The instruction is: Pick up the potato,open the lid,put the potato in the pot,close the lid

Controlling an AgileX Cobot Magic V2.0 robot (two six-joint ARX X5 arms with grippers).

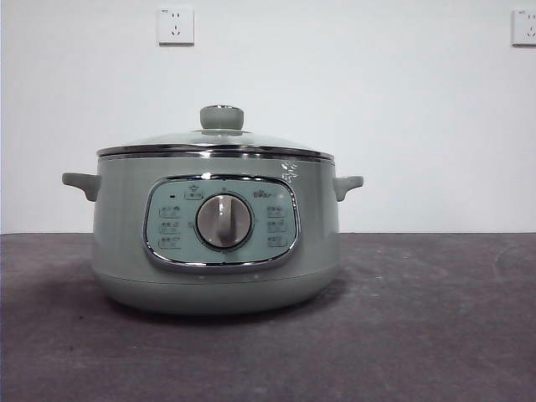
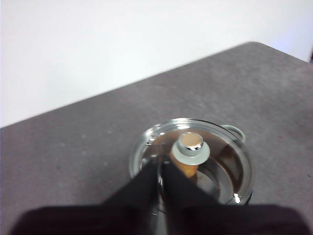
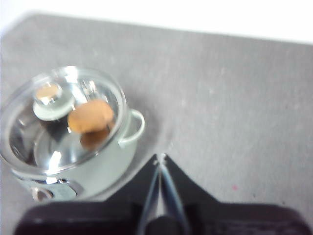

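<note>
The sage-green pot [image 1: 216, 251] stands on the table left of centre, with its dial facing the front camera. The glass lid [image 1: 216, 144] sits shut on it, knob [image 1: 222, 117] on top. The potato [image 3: 90, 116] lies inside the pot and shows through the glass in the right wrist view; in the left wrist view the potato [image 2: 186, 169] peeks out from under the knob [image 2: 190, 149]. My left gripper [image 2: 159, 163] is shut and empty, high above the lid [image 2: 230, 166]. My right gripper [image 3: 160, 158] is shut and empty, high and to the side of the pot [image 3: 98, 169]. Neither gripper shows in the front view.
The dark grey table [image 1: 419, 327] spreads around the pot. A white wall stands behind it with two sockets [image 1: 176, 25] [image 1: 524, 27]. The pot's side handles [image 1: 347, 184] [image 1: 81, 182] stick out on both sides.
</note>
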